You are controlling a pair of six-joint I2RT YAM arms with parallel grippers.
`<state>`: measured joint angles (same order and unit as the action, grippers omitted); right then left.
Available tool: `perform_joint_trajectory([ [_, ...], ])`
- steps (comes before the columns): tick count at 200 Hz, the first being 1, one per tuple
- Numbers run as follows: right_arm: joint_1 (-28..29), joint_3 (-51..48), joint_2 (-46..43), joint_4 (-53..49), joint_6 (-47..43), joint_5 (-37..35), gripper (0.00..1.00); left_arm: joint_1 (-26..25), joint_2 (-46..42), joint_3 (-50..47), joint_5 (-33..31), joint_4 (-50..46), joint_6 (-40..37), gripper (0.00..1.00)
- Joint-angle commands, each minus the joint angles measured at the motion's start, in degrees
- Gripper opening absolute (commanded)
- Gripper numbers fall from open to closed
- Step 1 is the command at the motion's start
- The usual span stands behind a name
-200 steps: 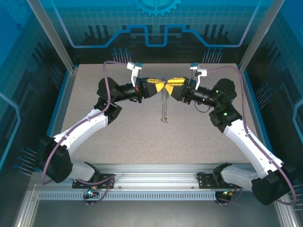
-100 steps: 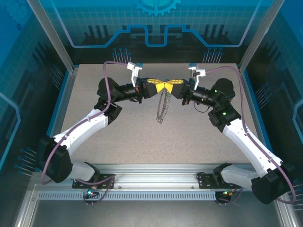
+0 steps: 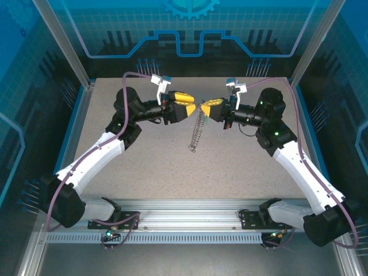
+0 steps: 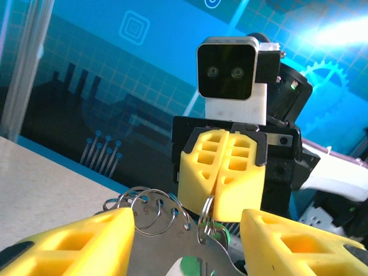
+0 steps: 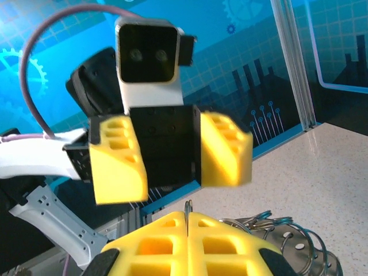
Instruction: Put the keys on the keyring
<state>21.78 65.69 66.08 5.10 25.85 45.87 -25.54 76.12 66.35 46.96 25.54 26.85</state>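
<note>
My left hand (image 3: 191, 106) has let go and opened up, and my right hand (image 3: 203, 107) stays shut tight on the dangling keyring.

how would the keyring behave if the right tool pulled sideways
Probably stiff: the keyring hangs as a straight metal strip with rings from the shut right tool, so it would likely swing as one piece. Seems light: a fingertip pinch carries it.

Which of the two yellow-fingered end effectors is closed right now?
The right end effector: its yellow fingers are pressed together on a thin silvery metal ring. The left end effector has its fingers spread apart.
</note>
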Motion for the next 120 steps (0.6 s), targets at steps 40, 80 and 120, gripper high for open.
perform_joint_trajectory([
  [40, -2.1, 10.2, 4.9, -16.6, -13.2, 9.9, 0.0, 0.8, 1.7, 15.0, 5.9, -33.7, -23.4, 0.56],
  [80, -3.0, 11.8, 6.3, -20.2, -15.9, 12.8, 0.0, 0.8, 4.2, 20.5, 5.6, -44.1, -31.0, 0.49],
  [120, -3.1, 12.4, 6.9, -21.9, -17.0, 14.8, 0.0, 0.8, 6.0, 22.8, 6.4, -47.9, -33.2, 0.42],
])
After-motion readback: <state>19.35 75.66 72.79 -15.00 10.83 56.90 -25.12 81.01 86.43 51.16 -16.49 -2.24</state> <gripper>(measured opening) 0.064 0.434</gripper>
